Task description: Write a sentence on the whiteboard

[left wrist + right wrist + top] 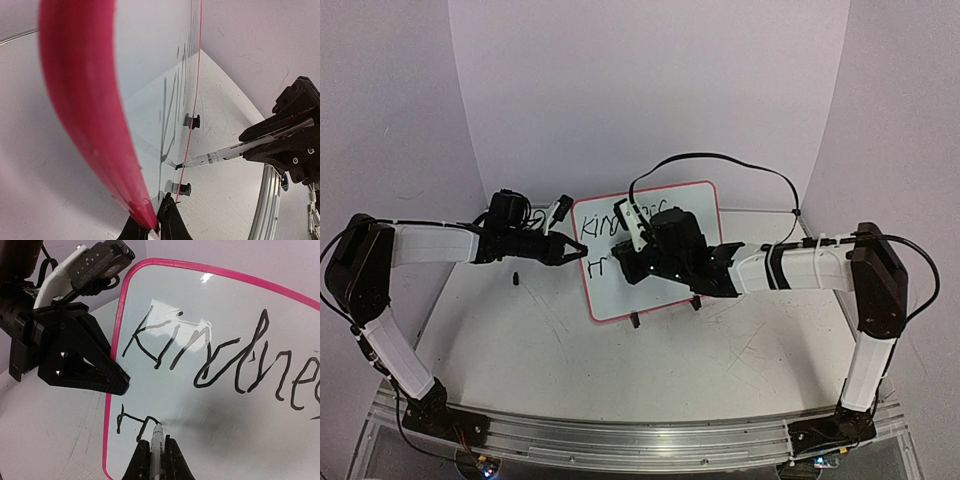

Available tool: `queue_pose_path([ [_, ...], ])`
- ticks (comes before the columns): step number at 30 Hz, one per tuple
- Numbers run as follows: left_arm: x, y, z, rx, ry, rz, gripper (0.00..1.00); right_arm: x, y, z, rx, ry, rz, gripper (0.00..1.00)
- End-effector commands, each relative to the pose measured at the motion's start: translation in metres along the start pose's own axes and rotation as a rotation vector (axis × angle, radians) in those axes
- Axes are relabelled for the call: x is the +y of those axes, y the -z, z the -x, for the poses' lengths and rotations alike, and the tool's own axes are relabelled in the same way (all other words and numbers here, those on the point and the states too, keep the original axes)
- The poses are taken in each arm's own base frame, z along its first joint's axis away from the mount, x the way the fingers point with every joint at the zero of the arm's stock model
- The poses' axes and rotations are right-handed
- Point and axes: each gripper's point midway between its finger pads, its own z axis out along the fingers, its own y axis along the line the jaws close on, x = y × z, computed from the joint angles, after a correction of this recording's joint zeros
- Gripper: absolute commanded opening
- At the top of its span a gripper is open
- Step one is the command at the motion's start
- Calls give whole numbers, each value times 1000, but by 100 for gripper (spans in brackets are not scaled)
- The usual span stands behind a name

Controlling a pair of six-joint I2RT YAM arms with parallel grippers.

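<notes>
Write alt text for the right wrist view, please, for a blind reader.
The right end effector presses a marker to the whiteboard, starting a second line under black lettering reading "Kindne". The left end effector grips the board's pink edge.

My left arm (430, 243), my right arm (800, 268): white links, black joints, thin black cables (720, 160). My left gripper (120, 382), my right gripper (156, 452): black wedge fingers (85, 375), small silver screws (62, 355).
</notes>
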Motion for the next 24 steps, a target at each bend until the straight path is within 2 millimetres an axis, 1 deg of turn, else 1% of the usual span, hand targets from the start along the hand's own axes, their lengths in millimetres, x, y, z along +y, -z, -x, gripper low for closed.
queue_pose_path([
  [1,43,6,8,-15,-80,225,0,-23,5,-3,5,-24,-71,0],
  [5,43,5,9,-15,-80,222,0,-15,5,-15,35,-26,-43,0],
  [9,43,6,8,-14,-79,222,0,-11,6,-26,61,-28,-28,0],
  [14,44,5,8,-13,-78,222,0,-11,10,-27,65,-29,-25,0],
  [16,44,4,7,-10,-76,223,0,-12,13,-21,51,-26,-30,0],
  [21,45,4,6,-8,-77,226,0,-5,28,21,-51,-59,18,0],
  [23,45,5,7,-10,-78,226,0,-10,33,29,-75,-87,23,0],
  [24,45,4,7,-10,-78,226,0,-15,33,29,-78,-99,17,0],
])
